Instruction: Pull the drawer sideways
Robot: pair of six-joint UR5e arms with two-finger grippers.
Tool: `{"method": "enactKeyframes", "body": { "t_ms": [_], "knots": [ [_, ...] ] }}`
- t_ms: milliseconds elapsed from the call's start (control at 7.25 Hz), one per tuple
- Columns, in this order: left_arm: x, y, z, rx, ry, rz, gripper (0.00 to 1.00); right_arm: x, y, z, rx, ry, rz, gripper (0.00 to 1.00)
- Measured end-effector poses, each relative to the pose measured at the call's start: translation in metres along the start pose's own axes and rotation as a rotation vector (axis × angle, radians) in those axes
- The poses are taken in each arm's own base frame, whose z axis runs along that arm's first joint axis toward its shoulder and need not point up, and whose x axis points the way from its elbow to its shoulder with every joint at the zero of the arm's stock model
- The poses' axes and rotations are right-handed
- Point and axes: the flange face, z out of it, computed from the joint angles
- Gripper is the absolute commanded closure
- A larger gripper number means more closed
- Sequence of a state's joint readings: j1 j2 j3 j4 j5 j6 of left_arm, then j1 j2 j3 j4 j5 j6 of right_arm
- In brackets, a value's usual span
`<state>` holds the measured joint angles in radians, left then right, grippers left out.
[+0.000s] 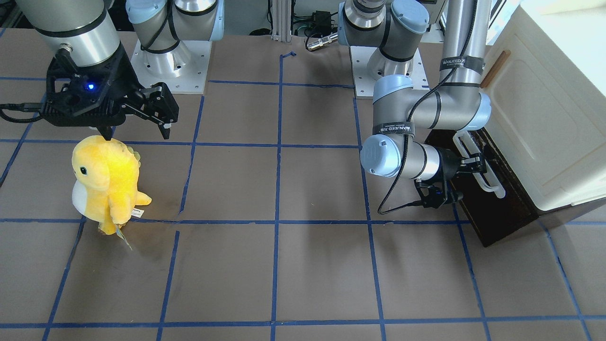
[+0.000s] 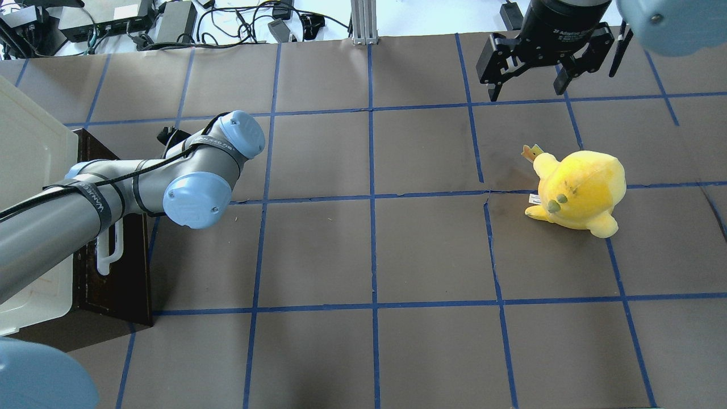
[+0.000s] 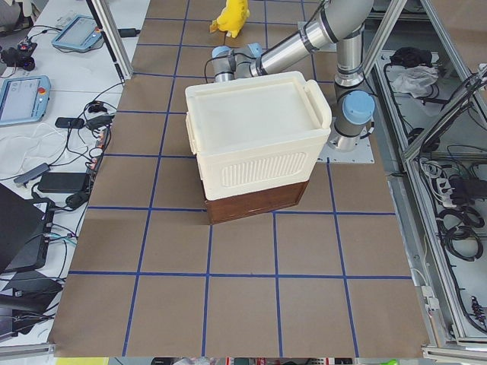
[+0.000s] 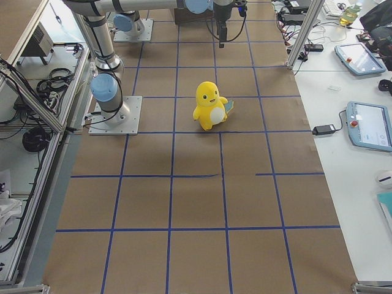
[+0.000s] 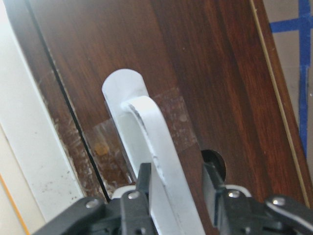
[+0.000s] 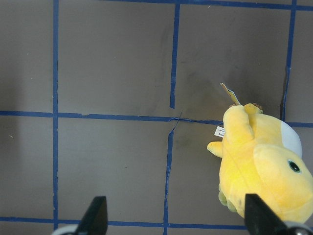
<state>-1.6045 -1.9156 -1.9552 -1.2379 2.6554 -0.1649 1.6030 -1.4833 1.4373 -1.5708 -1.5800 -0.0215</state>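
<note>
The drawer (image 1: 492, 208) has a dark brown wooden front and a long white bar handle (image 1: 487, 177). It sits at the base of a cream cabinet (image 1: 544, 118) at the table's left end. My left gripper (image 1: 473, 166) is at the handle. In the left wrist view its jaws (image 5: 176, 178) stand either side of the white handle (image 5: 146, 132), part open, against the brown front (image 5: 205, 73). In the overhead view the arm hides this gripper; the handle (image 2: 108, 253) shows below it. My right gripper (image 2: 528, 85) is open and empty, hovering beyond a yellow plush.
A yellow plush toy (image 1: 106, 180) stands upright on the robot's right side, also in the overhead (image 2: 579, 190) and right wrist (image 6: 259, 166) views. The brown table mat carries a blue tape grid (image 2: 372, 196). Cables and devices lie past the far edge (image 2: 170, 17).
</note>
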Motion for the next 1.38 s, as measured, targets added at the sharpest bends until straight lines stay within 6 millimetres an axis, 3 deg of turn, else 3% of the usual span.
{"method": "enactKeyframes", "body": {
  "t_ms": [1379],
  "knots": [
    [0.0019, 0.0037, 0.0004, -0.011, 0.001, 0.02, 0.63, 0.0, 0.0, 0.0, 0.0, 0.0, 0.0, 0.0]
  ]
}}
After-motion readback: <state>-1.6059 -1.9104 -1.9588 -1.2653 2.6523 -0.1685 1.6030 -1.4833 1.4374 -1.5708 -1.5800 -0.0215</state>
